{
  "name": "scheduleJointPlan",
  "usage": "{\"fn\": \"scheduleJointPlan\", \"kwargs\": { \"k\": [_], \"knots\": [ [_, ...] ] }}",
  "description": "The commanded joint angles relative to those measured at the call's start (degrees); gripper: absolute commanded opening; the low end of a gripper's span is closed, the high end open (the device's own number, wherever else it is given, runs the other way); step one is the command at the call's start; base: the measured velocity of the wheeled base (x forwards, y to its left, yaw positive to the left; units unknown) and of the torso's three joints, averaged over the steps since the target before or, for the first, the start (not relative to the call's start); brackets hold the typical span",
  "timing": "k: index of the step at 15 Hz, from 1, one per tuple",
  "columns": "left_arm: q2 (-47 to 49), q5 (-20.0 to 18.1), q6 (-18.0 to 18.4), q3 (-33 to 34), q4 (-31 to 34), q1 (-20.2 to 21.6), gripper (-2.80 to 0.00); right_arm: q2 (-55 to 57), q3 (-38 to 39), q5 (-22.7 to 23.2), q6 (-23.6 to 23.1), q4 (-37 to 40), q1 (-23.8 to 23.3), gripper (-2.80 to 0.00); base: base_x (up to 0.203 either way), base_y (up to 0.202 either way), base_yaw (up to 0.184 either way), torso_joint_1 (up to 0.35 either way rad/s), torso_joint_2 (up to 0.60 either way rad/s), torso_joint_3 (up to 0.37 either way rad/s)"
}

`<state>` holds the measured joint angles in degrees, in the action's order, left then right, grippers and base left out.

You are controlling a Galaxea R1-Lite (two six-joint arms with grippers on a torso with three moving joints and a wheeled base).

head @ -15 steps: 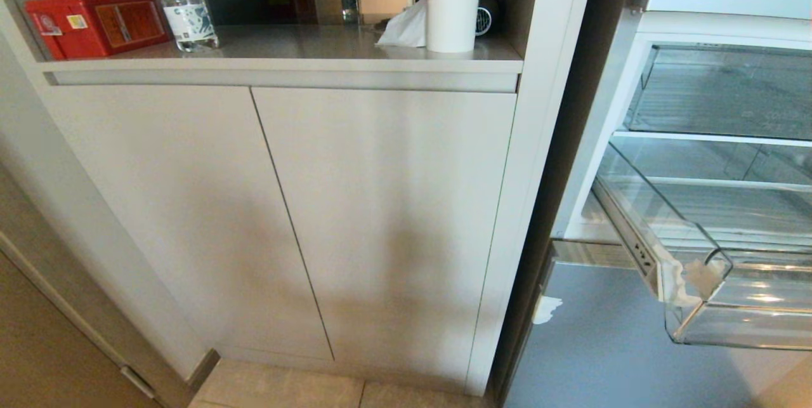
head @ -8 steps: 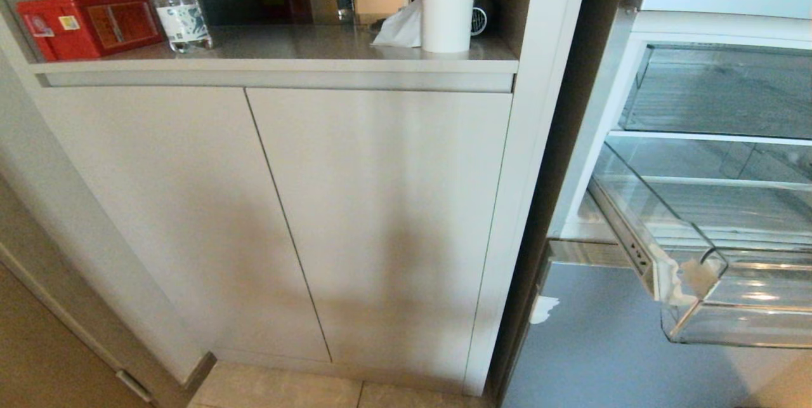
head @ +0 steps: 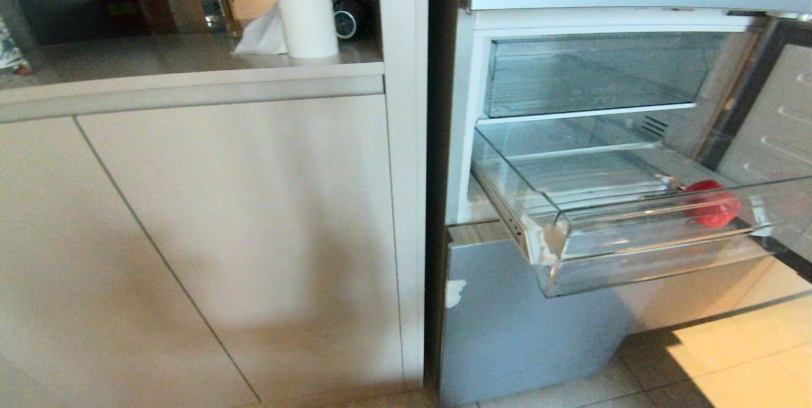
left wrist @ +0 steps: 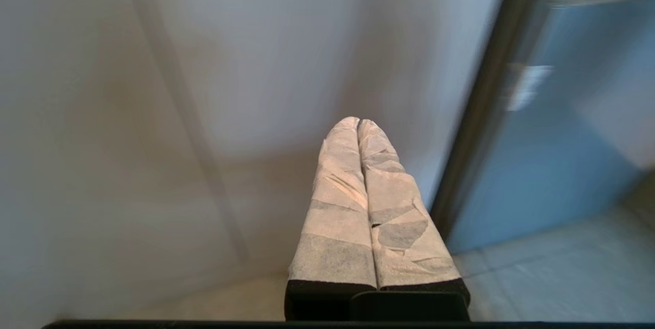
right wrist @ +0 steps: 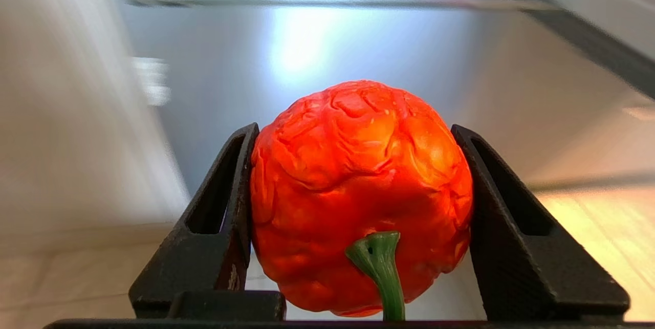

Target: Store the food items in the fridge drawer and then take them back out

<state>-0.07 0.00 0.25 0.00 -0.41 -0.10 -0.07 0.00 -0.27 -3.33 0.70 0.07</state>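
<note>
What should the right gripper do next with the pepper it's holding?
Probably lift toward the drawer's open top. The right gripper is shut on the pepper, and its wrist view shows the drawer's front above it, so it looks too low to drop it in. The drawer is pulled out, with a red fruit inside.

The fridge drawer is standing pulled out with its top open, leaving free room above its ribbed floor; a red fruit is occupying the far right end. The upper clear bin is capping the space over the drawer's rear (only the front part is lying uncovered). The white side panel is walling off the left, and the dark door edge is closing in on the right
</note>
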Motion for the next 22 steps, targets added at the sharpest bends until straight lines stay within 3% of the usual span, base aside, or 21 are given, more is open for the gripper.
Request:
{"fn": "scheduleJointPlan", "kwargs": {
  "k": [1, 7, 10, 13, 15, 17, 20, 22],
  "knots": [
    [0.0, 0.0, 0.0, 0.1, 0.0, 0.0, -2.8, 0.1, 0.0, -0.1, 0.1, 0.0, 0.0, -2.8, -0.001, 0.003, -0.179, 0.0, 0.0, 0.0],
    [0.0, 0.0, 0.0, 0.1, 0.0, 0.0, -2.8, 1.1, 0.1, 0.2, 0.9, -0.2, 0.0, -2.8, -0.001, 0.007, -0.162, 0.002, 0.0, 0.002],
    [0.0, 0.0, 0.0, 0.1, 0.0, 0.0, -2.8, 10.4, -1.3, -0.2, 1.8, -2.7, -0.5, -2.8, -0.005, 0.004, -0.028, 0.001, 0.0, 0.002],
    [0.0, 0.0, 0.0, 0.1, 0.0, 0.0, -2.8, 26.9, -7.0, -2.1, 9.9, -7.2, -5.5, -2.8, 0.0, 0.0, 0.0, 0.0, 0.0, 0.0],
    [0.0, 0.0, 0.0, 0.1, 0.0, 0.0, -2.8, 37.6, -12.0, -2.6, 14.8, -8.8, -16.2, -2.8, 0.0, 0.0, 0.0, 0.0, 0.0, 0.0],
    [0.0, 0.0, 0.0, 0.1, 0.0, 0.0, -2.8, 45.9, -16.0, -1.6, 17.3, -11.9, -31.3, -2.8, 0.0, 0.0, 0.0, 0.0, 0.0, 0.0],
    [0.0, 0.0, 0.0, 0.1, 0.0, 0.0, -2.8, 55.3, -20.8, 1.1, 18.9, -20.3, -51.6, -2.8, 0.0, 0.0, 0.0, 0.0, 0.0, 0.0],
    [0.0, 0.0, 0.0, 0.1, 0.0, 0.0, -2.8, 59.5, -23.6, 3.0, 19.0, -25.6, -61.5, -2.8, 0.0, 0.0, 0.0, 0.0, 0.0, 0.0]
  ]
}}
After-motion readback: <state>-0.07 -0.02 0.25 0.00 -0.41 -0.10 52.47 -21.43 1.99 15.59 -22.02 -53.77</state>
